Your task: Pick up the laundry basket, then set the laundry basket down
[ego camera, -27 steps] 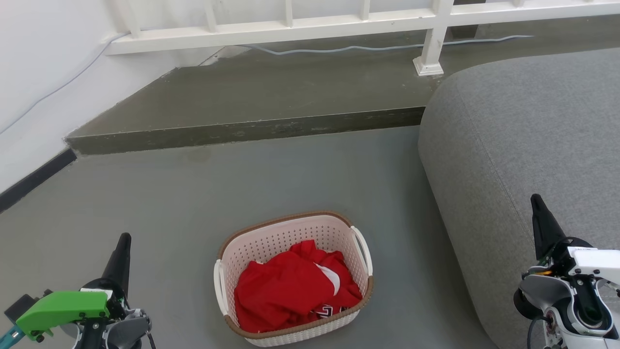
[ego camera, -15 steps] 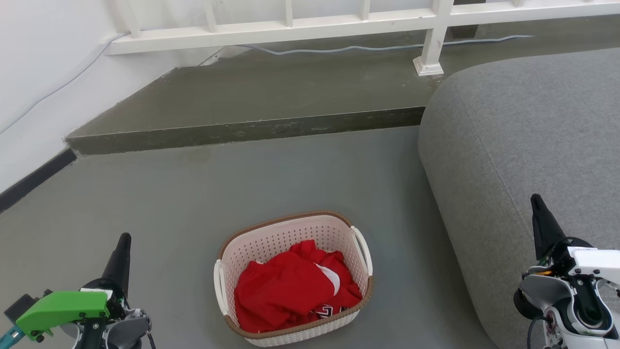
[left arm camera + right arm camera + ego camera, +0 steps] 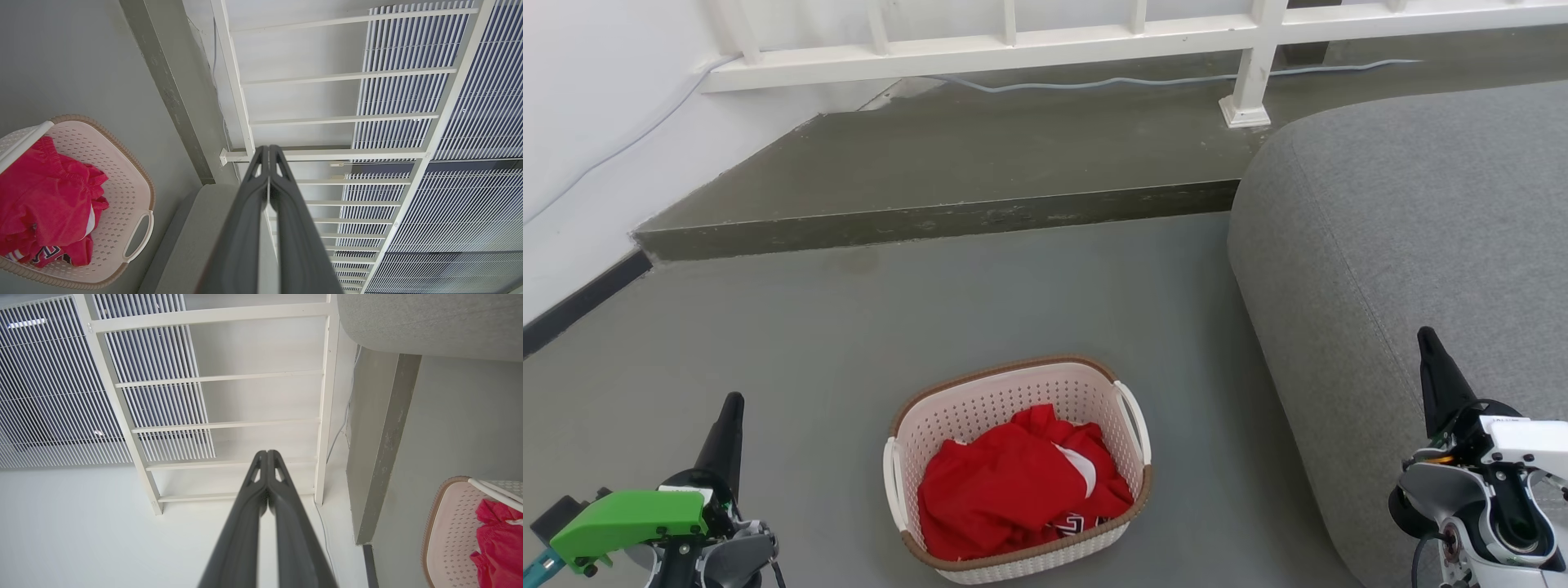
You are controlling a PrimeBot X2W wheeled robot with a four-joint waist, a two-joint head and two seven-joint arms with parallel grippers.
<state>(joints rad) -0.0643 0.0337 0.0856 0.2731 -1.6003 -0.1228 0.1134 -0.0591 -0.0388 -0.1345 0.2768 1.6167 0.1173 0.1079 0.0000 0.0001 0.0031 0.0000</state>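
1 laundry basket (image 3: 1013,392) w/ 1 red clothes heap (image 3: 1005,482), 1 sofa (image 3: 1405,229), 1 railing (image 3: 1013,51), 2 grippers: left gripper (image 3: 733,400) & right gripper (image 3: 1424,333).

1. Head view: the red garment (image 3: 1005,482) covers the floor of the laundry basket (image 3: 1013,392), so whatever lies underneath is hidden.
2. The dark-and-white print at the garment's lower edge is too small to read.
3. Left wrist view: the basket is cut by the left and bottom edges.
4. Right wrist view: one basket corner, the rest is past the right edge.
5. The grey sofa (image 3: 1405,229) runs off right and bottom.
6. The white railing (image 3: 1013,41) is cropped at the top.
7. The bodies of the left gripper (image 3: 734,400) and the right gripper (image 3: 1423,333) are clipped by the bottom edge.
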